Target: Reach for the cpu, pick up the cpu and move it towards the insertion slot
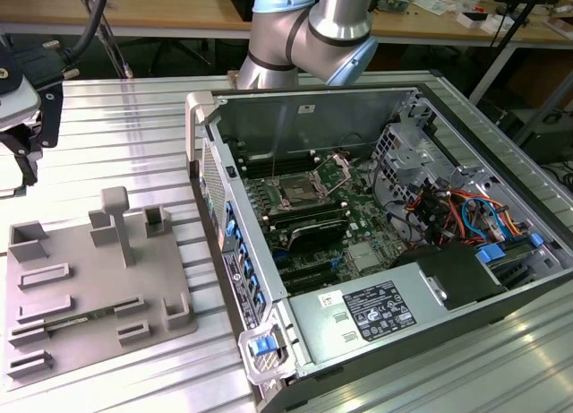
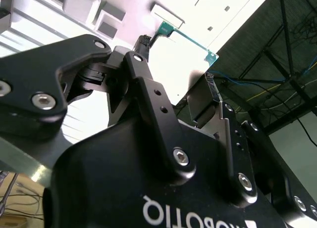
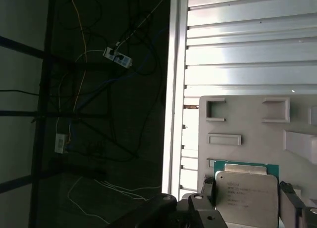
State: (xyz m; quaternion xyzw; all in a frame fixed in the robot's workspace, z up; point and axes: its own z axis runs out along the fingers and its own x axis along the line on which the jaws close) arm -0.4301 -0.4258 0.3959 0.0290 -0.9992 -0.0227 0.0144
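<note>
The hand (image 2: pixel 177 64) is pinching the cpu (image 2: pixel 184 57), its dark fingers (image 3: pixel 207 189) pressed against two opposite edges. The second wrist view shows the chip's green rim against glare. The first wrist view shows its silvery top, with the grey plastic tray (image 3: pixel 237 120) behind it and the slatted aluminium bench (image 3: pixel 247 40) beyond. In the exterior view the hand is at the far left, near the tray's far corner. It is well apart from the insertion slot (image 1: pixel 295 194) on the green motherboard (image 1: pixel 363 220) inside the open computer case (image 1: pixel 295 131).
</note>
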